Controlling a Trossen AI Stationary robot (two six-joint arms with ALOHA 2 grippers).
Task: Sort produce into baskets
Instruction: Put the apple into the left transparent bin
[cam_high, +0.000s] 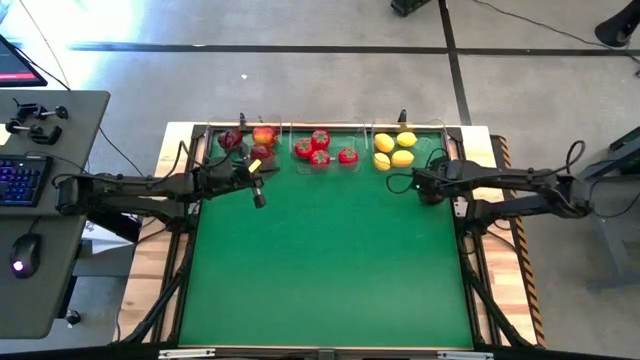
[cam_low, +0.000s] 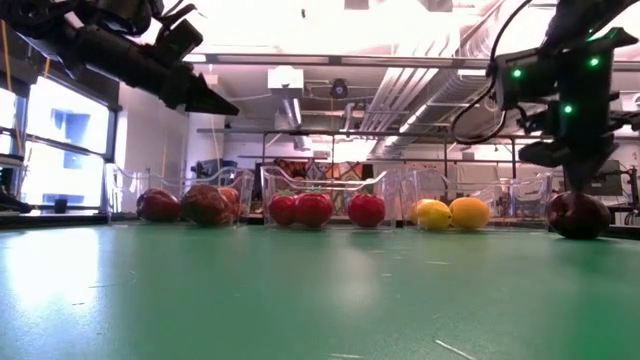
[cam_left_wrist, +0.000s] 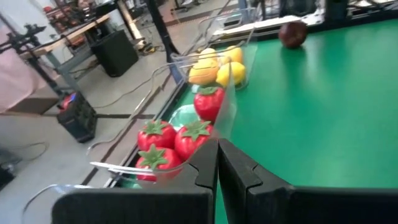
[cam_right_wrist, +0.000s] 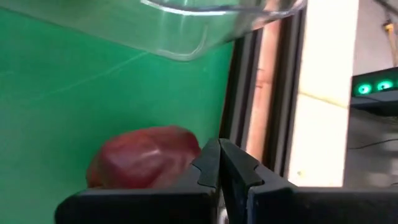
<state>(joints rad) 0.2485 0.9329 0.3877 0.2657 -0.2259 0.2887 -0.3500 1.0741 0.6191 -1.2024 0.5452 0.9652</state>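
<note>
Three clear bins stand along the mat's far edge. The left bin (cam_high: 208, 140) holds dark red apples (cam_low: 205, 205), the middle bin (cam_high: 326, 128) bright red green-topped fruits (cam_left_wrist: 194, 138), and the right bin (cam_high: 441, 136) lemons (cam_high: 394, 150). One dark red apple (cam_low: 578, 214) rests on the green mat near the right bin. My right gripper (cam_low: 577, 188) is shut, points down and stands right over this apple (cam_right_wrist: 143, 158). My left gripper (cam_high: 259, 199) is shut and empty, raised above the mat (cam_low: 228, 106) in front of the left bin. My right gripper's shut fingertips (cam_right_wrist: 208, 163) stand at the top of the dark red apple, coming from above. The apple sits on the mat. I cannot tell whether the fingers touch it.
The green mat (cam_high: 330, 270) stretches from the bins to the near edge. The table's wooden border and dark rail (cam_right_wrist: 249, 93) run close beside the apple on the right. A desk with a keyboard and mouse (cam_high: 25, 180) stands left of the table.
</note>
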